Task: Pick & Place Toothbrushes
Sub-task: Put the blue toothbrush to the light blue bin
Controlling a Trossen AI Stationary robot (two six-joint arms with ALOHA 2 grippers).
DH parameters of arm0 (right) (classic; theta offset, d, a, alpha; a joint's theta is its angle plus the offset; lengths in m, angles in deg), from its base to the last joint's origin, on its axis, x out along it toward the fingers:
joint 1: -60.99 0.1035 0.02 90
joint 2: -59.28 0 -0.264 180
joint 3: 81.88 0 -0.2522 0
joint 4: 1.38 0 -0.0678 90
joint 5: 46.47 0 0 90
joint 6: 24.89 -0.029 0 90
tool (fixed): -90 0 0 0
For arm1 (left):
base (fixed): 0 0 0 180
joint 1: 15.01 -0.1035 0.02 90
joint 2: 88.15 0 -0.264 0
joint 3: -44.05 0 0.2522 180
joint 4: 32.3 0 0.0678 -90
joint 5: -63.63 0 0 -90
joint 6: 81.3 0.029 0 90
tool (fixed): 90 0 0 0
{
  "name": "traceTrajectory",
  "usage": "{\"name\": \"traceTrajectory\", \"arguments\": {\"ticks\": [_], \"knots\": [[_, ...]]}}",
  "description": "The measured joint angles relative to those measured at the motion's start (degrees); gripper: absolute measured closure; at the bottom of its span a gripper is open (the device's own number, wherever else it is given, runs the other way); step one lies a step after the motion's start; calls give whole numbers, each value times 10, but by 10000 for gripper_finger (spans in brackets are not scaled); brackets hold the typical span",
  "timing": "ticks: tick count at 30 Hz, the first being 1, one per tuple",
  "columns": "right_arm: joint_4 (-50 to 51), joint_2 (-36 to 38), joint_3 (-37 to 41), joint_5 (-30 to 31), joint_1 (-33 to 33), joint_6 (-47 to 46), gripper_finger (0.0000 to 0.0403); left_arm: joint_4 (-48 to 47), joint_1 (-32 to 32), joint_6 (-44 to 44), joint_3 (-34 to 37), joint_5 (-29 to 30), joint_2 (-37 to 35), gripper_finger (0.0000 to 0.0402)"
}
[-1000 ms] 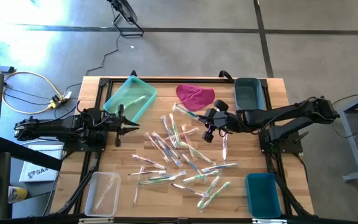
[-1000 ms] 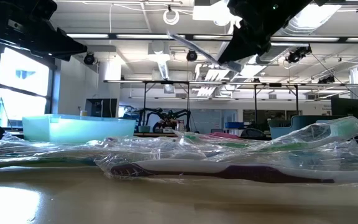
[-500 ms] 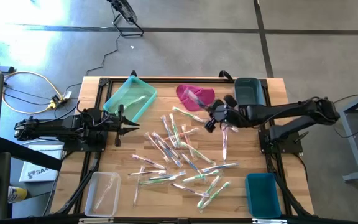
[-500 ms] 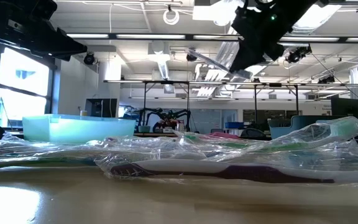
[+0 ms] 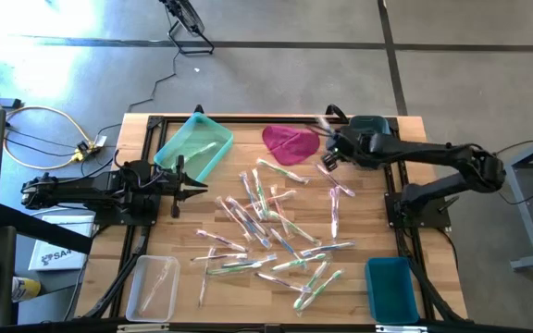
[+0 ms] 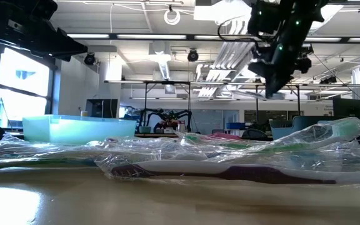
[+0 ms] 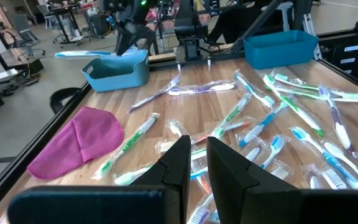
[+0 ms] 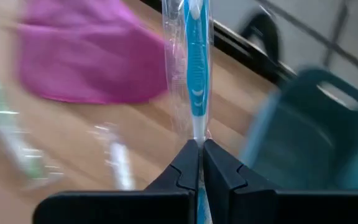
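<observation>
Many toothbrushes (image 5: 271,227) in clear wrappers lie scattered flat on the middle of the wooden table. One blue-handled toothbrush (image 8: 196,74) in its wrapper is in my right gripper (image 8: 201,149), which is shut on it. That gripper (image 5: 329,153) hangs above the table's far right part, between the magenta cloth (image 5: 291,143) and a dark teal bin (image 5: 371,137). My left gripper (image 7: 197,155) waits at the table's left side (image 5: 192,191), pointing level at the pile, a narrow gap between its fingers and nothing in it. My right gripper pinches the wrapped blue toothbrush by one end (image 8: 196,129) between its two fingertips. The brush sticks out to the side, crosswise to the fingers. It is lifted clear of the table, and the left wrist view shows it (image 7: 79,55) about level beside the teal bin.
A mint-green bin (image 5: 194,146) with one brush stands at the far left. A clear bin (image 5: 153,285) is at the near left and a blue bin (image 5: 391,289) at the near right. Cables and a box lie off the table's left edge.
My right gripper has gone from above the pile's far right part toward the table's far edge and the dark teal bin. It has turned about as it went and carries the blue toothbrush clear of the table. It has stayed shut.
</observation>
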State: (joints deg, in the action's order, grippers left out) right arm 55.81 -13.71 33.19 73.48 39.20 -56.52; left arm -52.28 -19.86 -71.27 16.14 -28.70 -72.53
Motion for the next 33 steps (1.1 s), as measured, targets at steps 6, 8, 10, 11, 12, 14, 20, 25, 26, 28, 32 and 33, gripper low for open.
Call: {"name": "traceTrajectory", "arguments": {"ticks": [6,8,10,11,12,14,20,25,26,28,32,33], "knots": [[50,0,0,-2,-69,-3,399,0,0,2,0,0,0,352],[59,0,0,-2,-89,-3,399,-2,0,2,0,0,0,352],[67,0,0,-2,-108,-3,399,-4,0,2,0,0,0,352],[70,0,0,-2,-117,-3,399,-4,0,2,0,0,0,352],[73,0,0,-2,-126,-3,399,-5,0,2,0,0,0,352],[79,0,0,-3,-143,-3,399,-8,0,2,0,0,0,352],[120,0,0,-21,-186,-2,399,-10,0,2,0,0,0,352],[155,0,0,-60,-207,-3,399,-10,0,2,0,0,0,352],[160,0,0,-65,-209,-3,399,-10,0,2,0,0,0,352],[173,-1,0,-69,-211,-3,399,-10,0,2,0,0,0,352],[196,-1,0,-91,-211,-4,399,-10,0,2,0,0,0,352],[202,-1,0,-95,-211,-9,399,-10,0,1,0,0,0,352]]}}
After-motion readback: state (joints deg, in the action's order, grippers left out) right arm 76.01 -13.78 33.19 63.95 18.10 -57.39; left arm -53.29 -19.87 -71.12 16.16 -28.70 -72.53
